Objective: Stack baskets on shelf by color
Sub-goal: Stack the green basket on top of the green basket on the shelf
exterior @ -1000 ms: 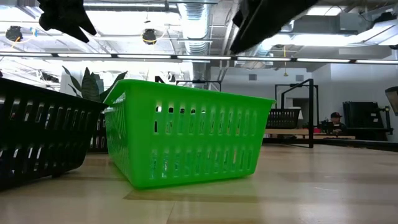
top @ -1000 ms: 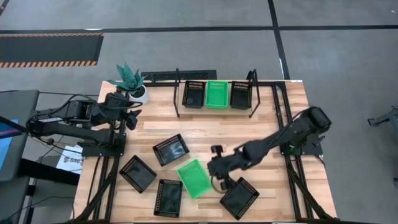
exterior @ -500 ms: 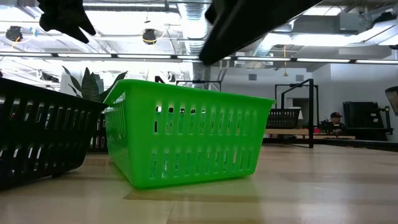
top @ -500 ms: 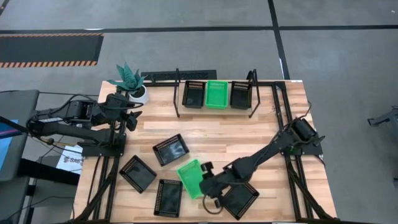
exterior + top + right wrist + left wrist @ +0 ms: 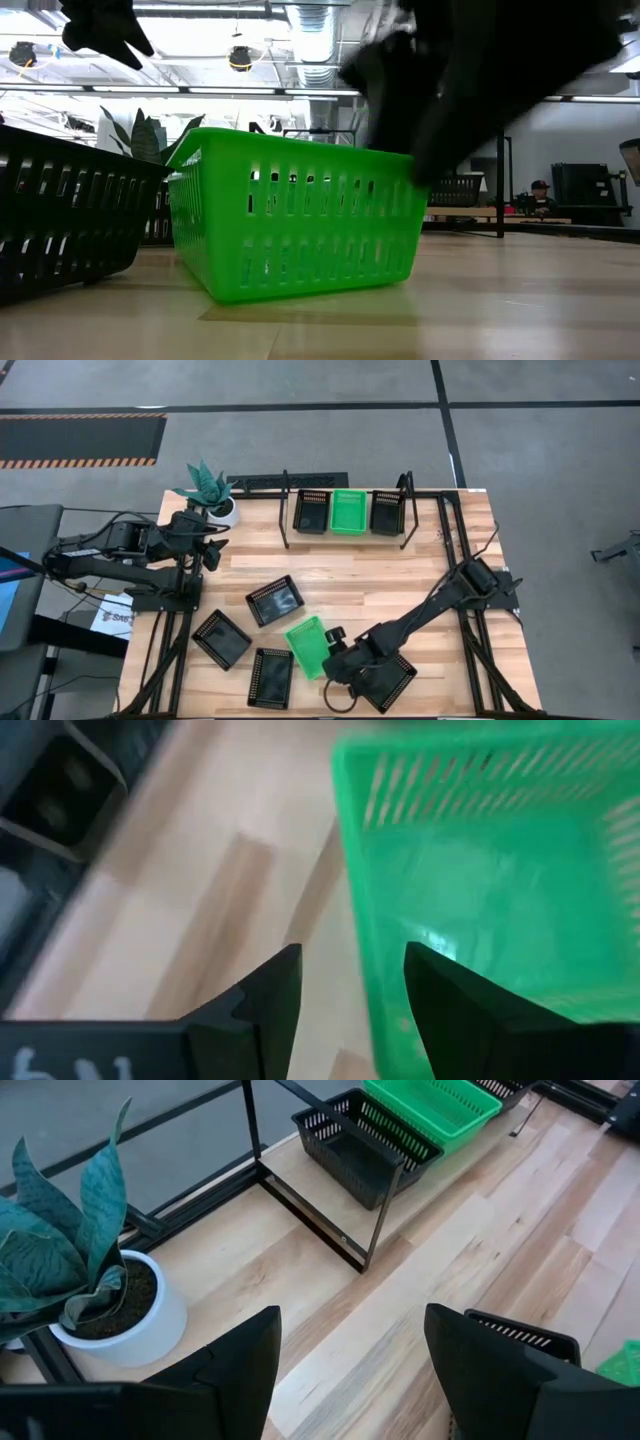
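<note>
right pincer (image 5: 331,661) open astride green basket (image 5: 311,646) wall; left pincer (image 5: 350,1370) open, empty.

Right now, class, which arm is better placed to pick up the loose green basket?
The right. Its tool hangs open right at the green basket's rim at the table's front, fingers straddling the wall. The left tool waits far off, open, beside the plant at the back.
</note>
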Tool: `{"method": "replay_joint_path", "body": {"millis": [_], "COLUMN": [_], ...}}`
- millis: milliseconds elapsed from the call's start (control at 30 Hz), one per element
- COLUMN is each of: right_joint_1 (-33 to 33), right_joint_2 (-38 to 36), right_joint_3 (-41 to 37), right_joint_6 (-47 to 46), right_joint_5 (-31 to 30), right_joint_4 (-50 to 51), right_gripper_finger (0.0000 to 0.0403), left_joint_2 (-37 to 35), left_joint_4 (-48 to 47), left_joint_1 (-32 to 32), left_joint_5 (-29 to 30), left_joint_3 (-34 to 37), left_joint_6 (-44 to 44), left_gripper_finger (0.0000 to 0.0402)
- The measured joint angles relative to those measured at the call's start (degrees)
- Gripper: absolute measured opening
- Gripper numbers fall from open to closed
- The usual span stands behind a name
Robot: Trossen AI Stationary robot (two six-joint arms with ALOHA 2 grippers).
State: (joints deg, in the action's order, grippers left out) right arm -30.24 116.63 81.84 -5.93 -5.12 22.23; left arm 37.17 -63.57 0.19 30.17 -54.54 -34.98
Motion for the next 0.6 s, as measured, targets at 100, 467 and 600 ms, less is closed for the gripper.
{"method": "replay_joint_path", "body": {"millis": [100,467,600], "right_joint_1": [0.0,0.37,-0.78], "right_joint_2": [1.95,0.72,0.08], "right_joint_3": [-0.01,0.0,-0.05], "right_joint_6": [-0.73,-10.42,-12.93], "right_joint_5": [-0.11,-4.22,-5.72], "right_joint_4": [1.07,9.62,10.72], "right_gripper_finger": [0.0198,0.0017,0.0011], "left_joint_2": [0.0,0.0,0.01], "left_joint_4": [-0.22,-0.11,0.05], "left_joint_1": [0.0,0.0,-0.01], "left_joint_5": [-0.02,-0.02,-0.01], "left_joint_3": [-0.02,-0.02,-0.02], "left_joint_6": [0.0,0.02,-0.03], "left_gripper_finger": [0.0236,0.0236,0.0236]}}
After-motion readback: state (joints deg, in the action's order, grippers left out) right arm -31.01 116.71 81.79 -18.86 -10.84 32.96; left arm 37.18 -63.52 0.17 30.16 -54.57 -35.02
